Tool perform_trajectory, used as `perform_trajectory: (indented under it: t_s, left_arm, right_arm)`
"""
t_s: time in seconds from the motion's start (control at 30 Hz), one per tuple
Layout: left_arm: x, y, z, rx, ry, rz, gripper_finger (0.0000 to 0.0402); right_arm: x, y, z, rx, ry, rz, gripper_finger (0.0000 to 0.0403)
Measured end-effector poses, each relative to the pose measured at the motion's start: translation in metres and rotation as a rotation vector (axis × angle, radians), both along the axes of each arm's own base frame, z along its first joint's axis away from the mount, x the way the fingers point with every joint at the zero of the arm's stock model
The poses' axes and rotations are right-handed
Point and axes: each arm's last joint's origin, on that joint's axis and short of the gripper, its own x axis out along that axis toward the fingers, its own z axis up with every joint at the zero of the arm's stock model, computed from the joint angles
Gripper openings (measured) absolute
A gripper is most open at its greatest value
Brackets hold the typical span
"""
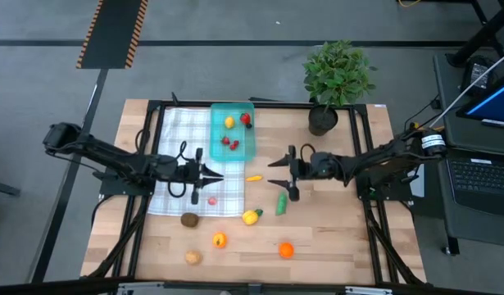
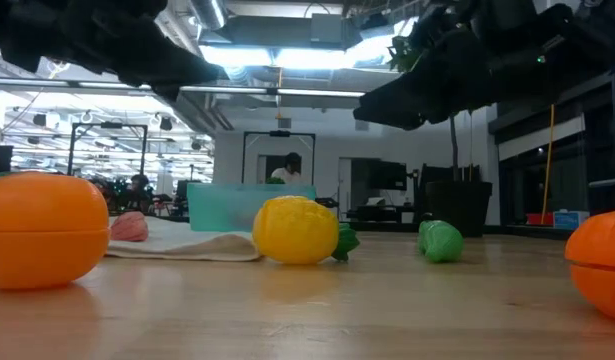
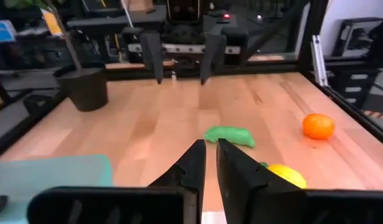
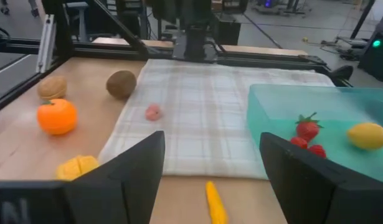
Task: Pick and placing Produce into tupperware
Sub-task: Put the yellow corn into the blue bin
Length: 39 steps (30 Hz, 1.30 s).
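Wooden worktop [image 1: 333, 238] seen from above, with both arms reaching in from the sides. A white checked cloth [image 1: 182, 139] covers its far left part, and a potted plant [image 1: 338, 78] stands at the far edge to the right.

The teal tupperware [image 1: 220, 152] lies on the cloth's right edge, far of both claws and between them. It holds a yellow piece [image 1: 229, 122] and several red pieces [image 1: 232, 144].

The left claw [image 1: 217, 175] hangs over the cloth, just near of the tupperware. Its fingers [image 3: 192, 167] stand almost together, a thin gap between the tips, with nothing held. A small pink piece [image 1: 211, 200] lies on the cloth just near of this claw.

The right claw [image 1: 276, 172] hangs over bare wood to the right of the tupperware. Its fingers [image 4: 132, 163] are spread wide and hold nothing. A thin orange piece [image 1: 253, 177] lies between the two claws, and the green piece [image 1: 281, 204] lies just near of the right claw.

Toward the near edge lie a yellow piece with green end [image 1: 251, 216], a brown piece [image 1: 189, 220], two orange pieces [image 1: 220, 240] and a tan piece [image 1: 192, 257].
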Motion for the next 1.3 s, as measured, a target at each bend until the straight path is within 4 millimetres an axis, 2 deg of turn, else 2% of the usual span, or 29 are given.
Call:
perform_trajectory:
  t_s: [0.27, 0.57, 0.67, 0.8, 1.03, 1.17, 1.3]
  left_arm:
    - [0.000, -0.007, -0.003, -0.066, 0.019, -0.023, 0.0014]
    - [0.000, -0.003, -0.006, -0.046, 0.048, -0.003, 0.0008]
    - [0.001, -0.001, -0.005, -0.029, 0.040, 0.023, 0.0027]
    - [0.001, 0.002, -0.005, 0.013, 0.041, 0.075, 0.0074]
    - [0.001, 0.002, -0.005, 0.031, 0.043, 0.078, 0.0153]
    - [0.001, 0.002, -0.005, 0.031, 0.043, 0.078, 0.0176]
    - [0.000, 0.002, -0.006, 0.034, 0.051, 0.078, 0.0184]
  right_arm:
    - [0.000, 0.001, -0.001, 0.001, 0.004, 0.001, 0.0264]
    - [0.001, 0.001, -0.001, 0.003, 0.011, 0.009, 0.0264]
    - [0.000, 0.001, -0.004, 0.002, 0.059, 0.009, 0.0264]
    - [0.005, 0.001, -0.005, 0.034, 0.172, -0.001, 0.0264]
    - [0.020, 0.000, 0.011, 0.035, 0.358, -0.015, 0.0264]
    - [0.025, -0.003, 0.018, 0.036, 0.369, -0.027, 0.0264]
    - [0.027, -0.005, 0.009, 0.030, 0.408, -0.033, 0.0264]
